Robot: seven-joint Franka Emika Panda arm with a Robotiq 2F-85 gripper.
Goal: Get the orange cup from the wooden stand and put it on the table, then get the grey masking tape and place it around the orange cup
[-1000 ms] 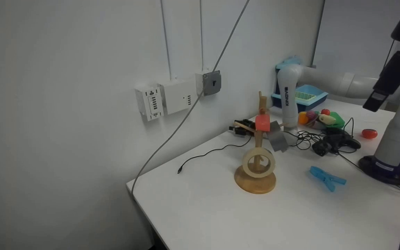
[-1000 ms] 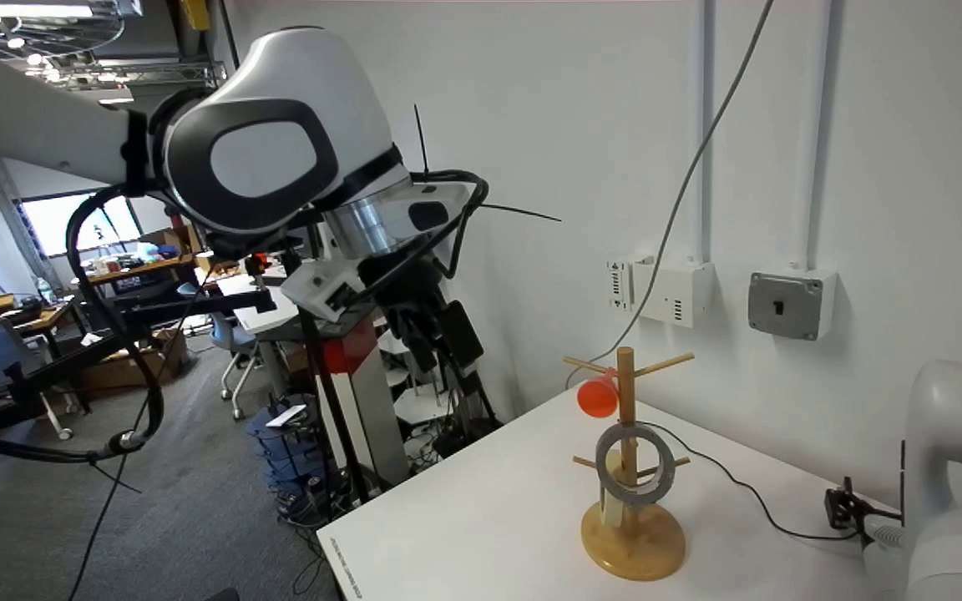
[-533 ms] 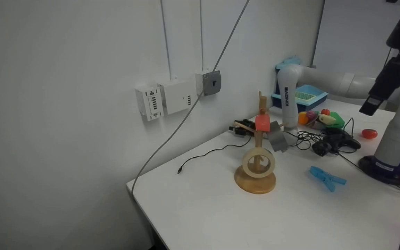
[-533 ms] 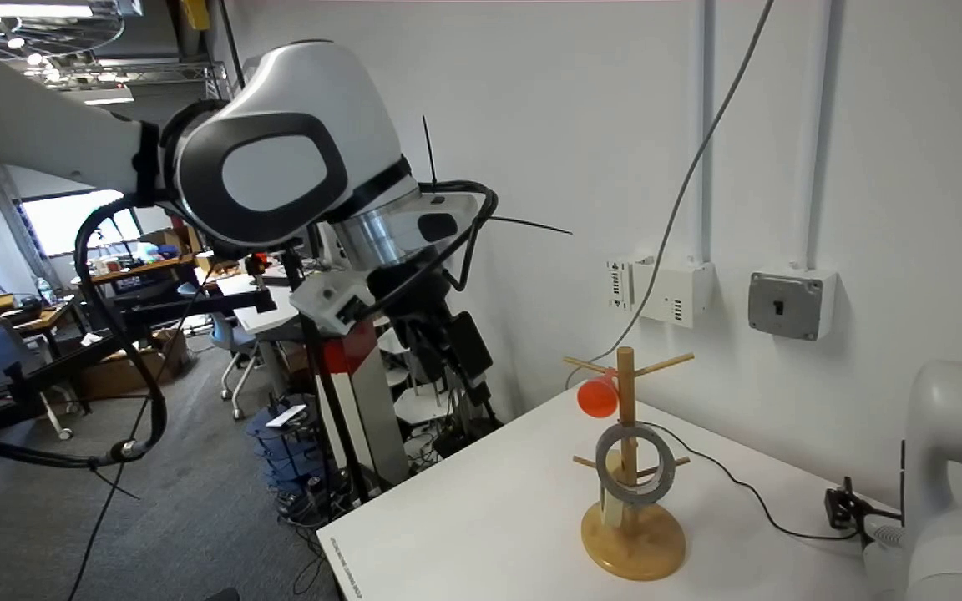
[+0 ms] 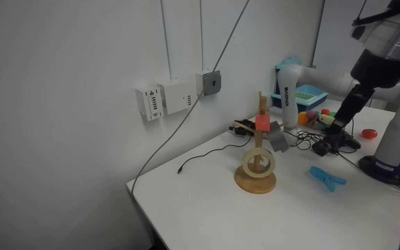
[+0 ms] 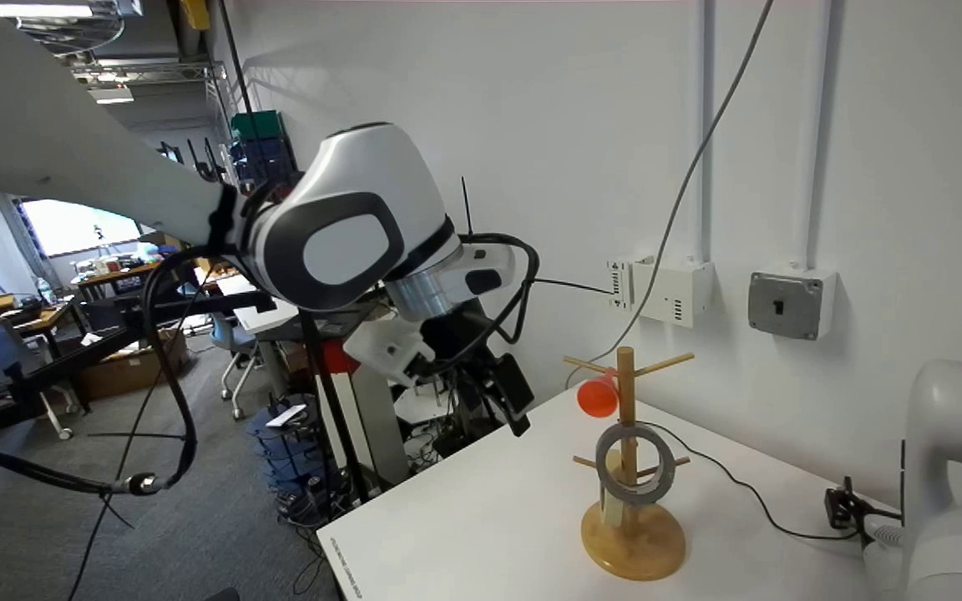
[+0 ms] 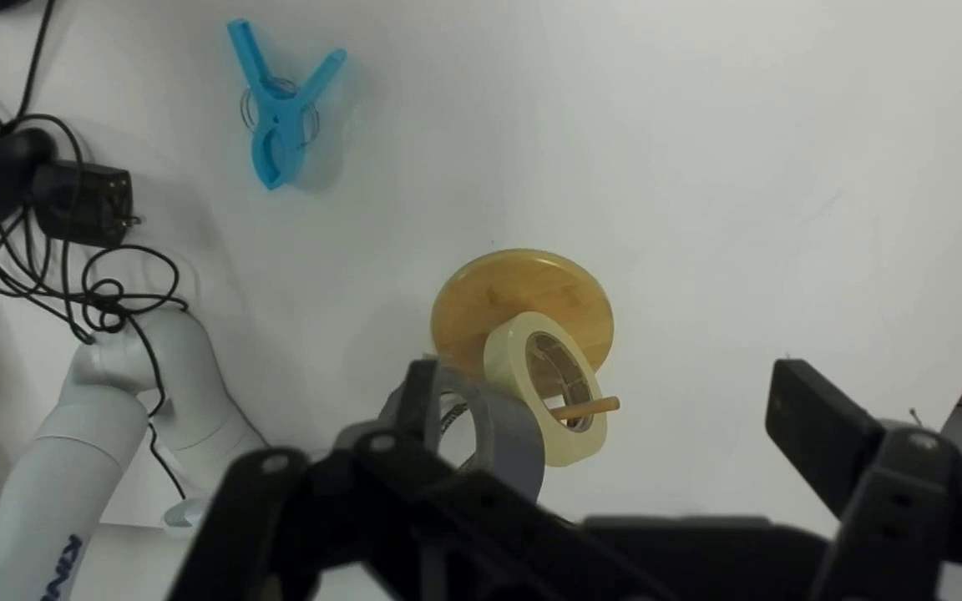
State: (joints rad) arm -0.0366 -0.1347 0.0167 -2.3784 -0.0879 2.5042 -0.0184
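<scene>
The orange cup [image 5: 262, 123] hangs sideways from an upper peg of the wooden stand [image 6: 625, 376], its mouth showing in an exterior view [image 6: 598, 399]. Lower down, on another peg, hangs the grey masking tape [image 6: 606, 469]. The stand stands on the white table [image 5: 221, 222]. My gripper [image 6: 517, 421] is in the air to one side of the stand, apart from it. In the wrist view the gripper [image 7: 605, 392] is open with nothing held. Its left finger partly covers the grey tape [image 7: 516, 434], beyond which shows the round base [image 7: 531, 284]. The cup is out of sight there.
A cream tape roll [image 7: 508, 359] hangs on a lower peg beside the grey tape. A blue clamp [image 5: 326, 177] lies on the table. Nearby are black cables [image 5: 304, 139], a second robot arm [image 5: 290, 90] and a red toy [image 5: 369, 134]. A wall [image 6: 907, 250] runs behind.
My arm has come lower and closer to the stand, leftward in an exterior view and rightward in another. The cup, the stand and both tape rolls have stayed in place.
</scene>
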